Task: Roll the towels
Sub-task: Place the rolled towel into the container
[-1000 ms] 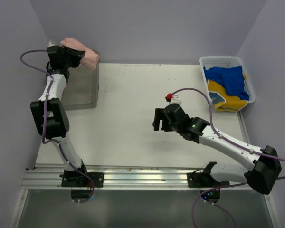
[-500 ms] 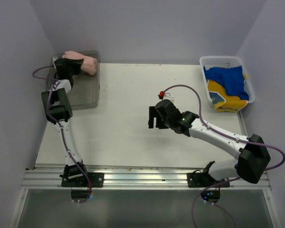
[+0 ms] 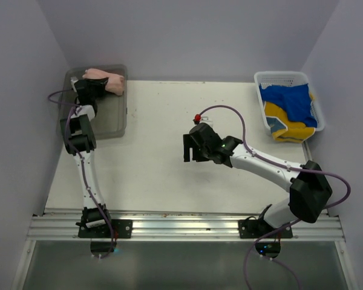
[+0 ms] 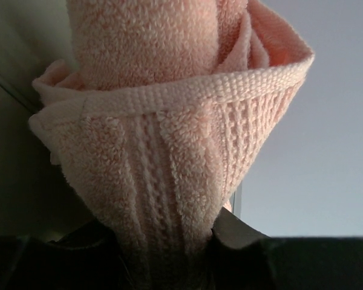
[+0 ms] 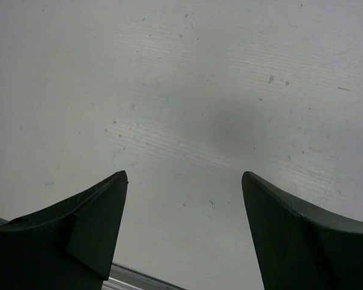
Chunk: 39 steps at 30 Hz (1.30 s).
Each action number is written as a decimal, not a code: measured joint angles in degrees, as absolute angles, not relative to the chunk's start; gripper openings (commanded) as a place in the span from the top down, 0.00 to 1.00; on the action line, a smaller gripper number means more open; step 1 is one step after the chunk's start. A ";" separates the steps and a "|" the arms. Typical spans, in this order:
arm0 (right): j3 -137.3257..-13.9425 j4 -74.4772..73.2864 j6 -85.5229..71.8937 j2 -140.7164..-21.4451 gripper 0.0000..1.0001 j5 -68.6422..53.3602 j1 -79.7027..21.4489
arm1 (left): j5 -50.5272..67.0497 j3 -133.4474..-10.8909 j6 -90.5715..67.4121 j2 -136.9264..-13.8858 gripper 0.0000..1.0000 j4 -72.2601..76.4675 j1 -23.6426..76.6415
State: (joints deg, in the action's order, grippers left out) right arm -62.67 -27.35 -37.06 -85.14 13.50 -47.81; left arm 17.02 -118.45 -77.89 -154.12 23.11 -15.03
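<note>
Here our left gripper (image 3: 88, 88) clamps the towel (image 3: 106, 81) over the far-left bin (image 3: 110, 118). Our right gripper (image 3: 189, 148) hovers open over the table (image 3: 157, 109).

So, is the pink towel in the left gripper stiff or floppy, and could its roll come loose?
Probably floppy: the pink towel folds and bulges above the pinch of the left gripper. Its terry loops likely give good grip, so slipping seems unlikely. The layers look loose, so it may unroll when released.

Robot lab cell
Plain walls (image 3: 187, 36) enclose a white table (image 3: 163, 109); an aluminium mounting rail (image 3: 181, 228) lines its near edge.
</note>
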 measured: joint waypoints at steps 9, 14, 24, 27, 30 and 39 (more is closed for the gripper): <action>-64.77 -27.97 -36.99 -86.30 0.21 13.50 -47.81 | 15.92 -121.89 -79.29 -156.53 0.75 22.76 -14.96; -65.65 -28.16 -36.97 -87.79 0.21 13.30 -47.81 | 15.79 -124.29 -80.01 -157.91 0.38 21.26 -14.96; -65.82 -28.95 -36.82 -87.92 0.21 13.30 -47.81 | 17.28 -122.10 -80.36 -157.03 0.10 22.57 -14.98; -66.32 -29.15 -36.62 -87.92 0.22 13.34 -47.83 | 17.69 -118.30 -80.42 -154.39 0.00 22.90 -14.98; -66.43 -29.15 -36.53 -87.85 0.22 13.37 -47.88 | 17.89 -116.20 -80.38 -152.62 0.00 22.04 -14.98; -65.82 -29.10 -36.58 -84.95 0.23 13.78 -49.08 | 18.52 -108.42 -80.40 -147.37 0.00 21.21 -15.03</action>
State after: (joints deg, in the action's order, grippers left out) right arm -65.82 -29.10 -36.58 -84.95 13.78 -49.08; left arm 18.52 -108.42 -80.40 -147.37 21.21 -15.03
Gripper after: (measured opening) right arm 0.778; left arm 0.993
